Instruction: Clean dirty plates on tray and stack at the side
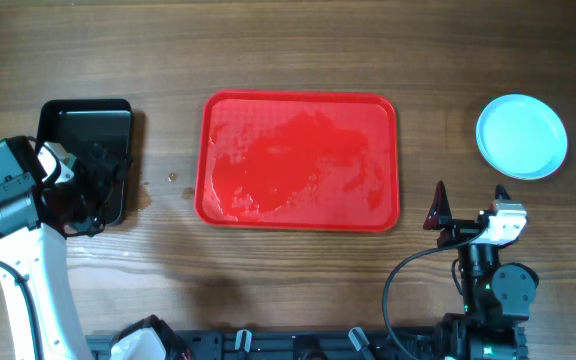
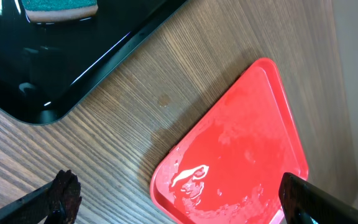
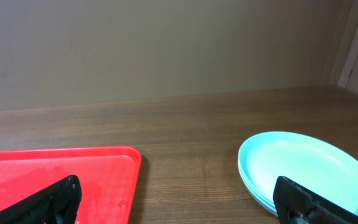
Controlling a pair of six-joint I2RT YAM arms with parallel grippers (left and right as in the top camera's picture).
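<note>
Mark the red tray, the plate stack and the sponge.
red tray [image 1: 298,160], overhead view, bare wet floor.
plate stack [image 1: 521,136], overhead view, top plate's centre.
sponge [image 2: 59,6], left wrist view, green face.

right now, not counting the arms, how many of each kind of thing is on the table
trays: 2 (red tray, black tray)
plate stacks: 1 (pale blue plates; how many are in the stack is unclear)
sponges: 1 (green sponge, in the black tray)
total: 4
</note>
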